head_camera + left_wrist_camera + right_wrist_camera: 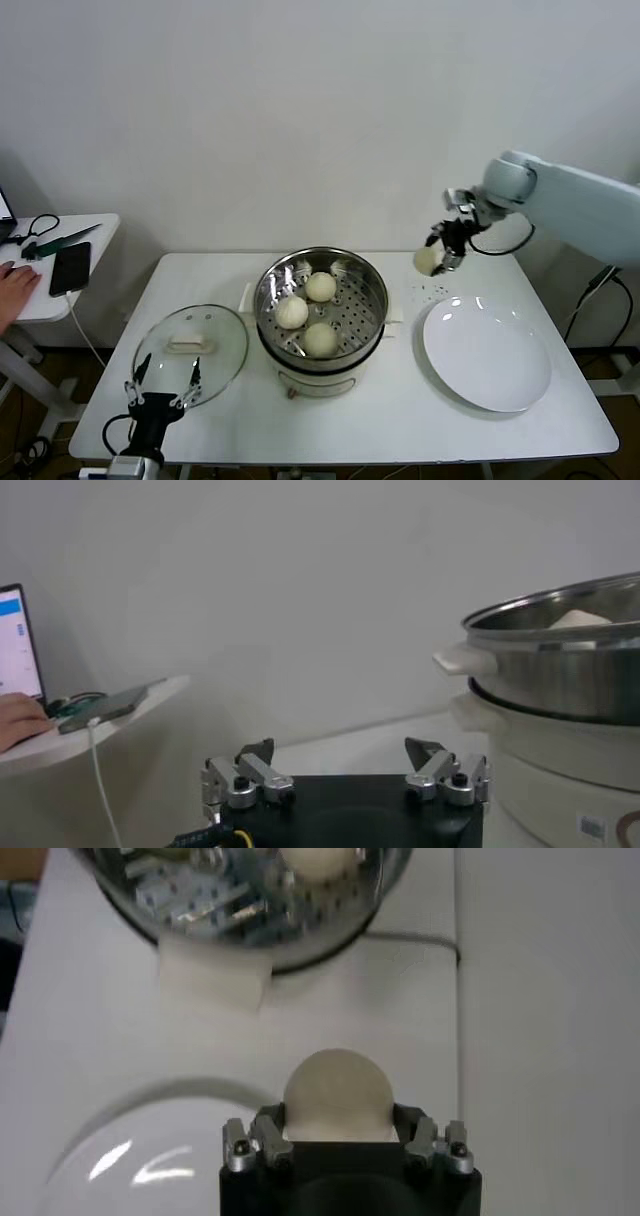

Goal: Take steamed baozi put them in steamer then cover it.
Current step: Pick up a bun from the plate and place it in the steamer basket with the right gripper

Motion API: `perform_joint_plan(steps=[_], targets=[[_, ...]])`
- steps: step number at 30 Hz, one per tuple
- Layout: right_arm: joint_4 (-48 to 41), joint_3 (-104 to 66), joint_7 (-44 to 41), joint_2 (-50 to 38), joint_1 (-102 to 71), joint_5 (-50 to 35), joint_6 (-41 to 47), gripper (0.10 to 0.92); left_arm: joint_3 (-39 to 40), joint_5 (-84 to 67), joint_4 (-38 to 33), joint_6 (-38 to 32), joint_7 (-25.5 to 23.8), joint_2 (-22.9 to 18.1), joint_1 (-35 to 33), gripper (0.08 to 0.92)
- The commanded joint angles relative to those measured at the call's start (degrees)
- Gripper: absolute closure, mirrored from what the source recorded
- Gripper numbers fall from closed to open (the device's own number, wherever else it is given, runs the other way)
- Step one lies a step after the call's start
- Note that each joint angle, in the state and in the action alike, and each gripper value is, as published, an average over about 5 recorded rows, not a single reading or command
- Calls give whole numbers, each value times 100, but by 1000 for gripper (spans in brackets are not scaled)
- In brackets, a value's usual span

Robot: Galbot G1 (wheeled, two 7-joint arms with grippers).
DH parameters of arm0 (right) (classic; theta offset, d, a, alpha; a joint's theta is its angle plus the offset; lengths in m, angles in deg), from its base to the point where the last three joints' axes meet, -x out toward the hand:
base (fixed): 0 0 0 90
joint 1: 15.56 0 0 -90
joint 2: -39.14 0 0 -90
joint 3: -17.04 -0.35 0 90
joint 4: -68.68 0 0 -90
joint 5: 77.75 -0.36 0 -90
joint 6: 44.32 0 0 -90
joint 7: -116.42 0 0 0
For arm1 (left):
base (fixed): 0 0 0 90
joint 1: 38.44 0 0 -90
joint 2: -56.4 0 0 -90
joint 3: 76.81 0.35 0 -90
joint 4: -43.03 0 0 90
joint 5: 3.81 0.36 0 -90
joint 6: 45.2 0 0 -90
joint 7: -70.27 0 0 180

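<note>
Head view puts the steamer [321,312] at the centre of the white counter [400,420], its lid off and three steamed baozi [320,287] resting on the perforated tray inside. The glass lid [190,348] lies flat on the counter at lower left of the frame, just beside the steamer. A white plate [487,353] sits at right of centre, bare on top.

The right gripper [441,256] hangs in the air at the right of the frame, above the counter between the steamer and the plate, its fingers closed around the fourth baozi [428,260]. Right wrist view shows that bun [338,1094] clamped between the two fingers [257,1141], with the steamer's rim [250,908] at the top of the frame and the plate's edge [130,1148] at lower left.

The left gripper [165,385] waits at the bottom left of the head view, over the near edge of the lid, fingers spread apart and holding nothing. Left wrist view confirms the wide gap between its fingers [245,775], with the steamer wall [560,670] at right.

A small side table [60,270] at far left carries a phone [70,268], and a person's hand [15,290] rests on it.
</note>
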Motion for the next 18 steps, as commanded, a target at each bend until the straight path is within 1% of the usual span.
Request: perform_joint_plan(steps=[1, 9, 18], targets=[[574, 1580, 317, 1405, 1418, -1990, 385, 330, 100, -53, 0, -38, -7, 38, 46, 177], [525, 1719, 604, 2201, 1067, -2157, 498, 331, 35, -155, 12, -64, -1, 152, 39, 177], [377, 1710, 799, 2599, 532, -1982, 567, 330, -2, -185, 42, -66, 3, 207, 60, 177]])
